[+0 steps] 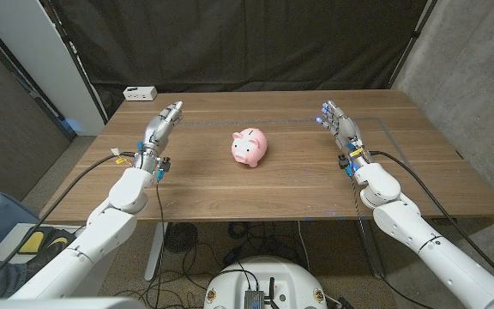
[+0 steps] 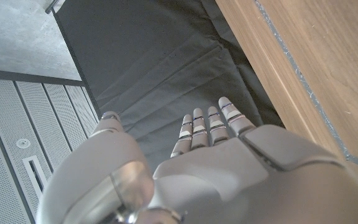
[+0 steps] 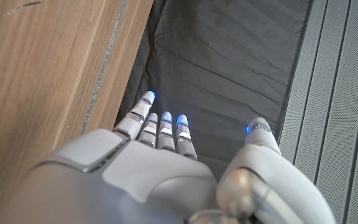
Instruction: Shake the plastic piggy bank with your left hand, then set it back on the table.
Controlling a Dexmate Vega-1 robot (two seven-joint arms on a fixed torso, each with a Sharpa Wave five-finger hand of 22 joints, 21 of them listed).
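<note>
The wooden table (image 1: 230,184) takes up most of the head view, with a black curtain (image 1: 256,43) hanging behind its far edge. The same curtain shows in both wrist views beyond the table edge, next to grey perforated wall panels (image 2: 17,155).

The pink plastic piggy bank (image 1: 250,147) serves as the landmark: it stands upright on the table near the middle, snout toward the robot, touched by nothing.

The left arm (image 1: 101,223) comes in from the robot's side of the table and ends well to the left of the piggy bank. The left hand (image 1: 159,127) sits at about the same depth as the piggy bank and a little farther back, well apart from it. Its fingers (image 2: 207,127) are stretched out straight, side by side, with the thumb (image 2: 107,124) set off from them, and they hold nothing.

The right arm (image 1: 418,227) mirrors it on the other side. The right hand (image 1: 340,127) lies well to the right of the piggy bank, also apart from it, with its fingers (image 3: 163,127) extended, blue lights glowing at the tips, the thumb (image 3: 260,134) spread away and nothing in its grasp.

A small white box (image 1: 140,93) sits at the table's far left corner, well behind and left of the piggy bank.
</note>
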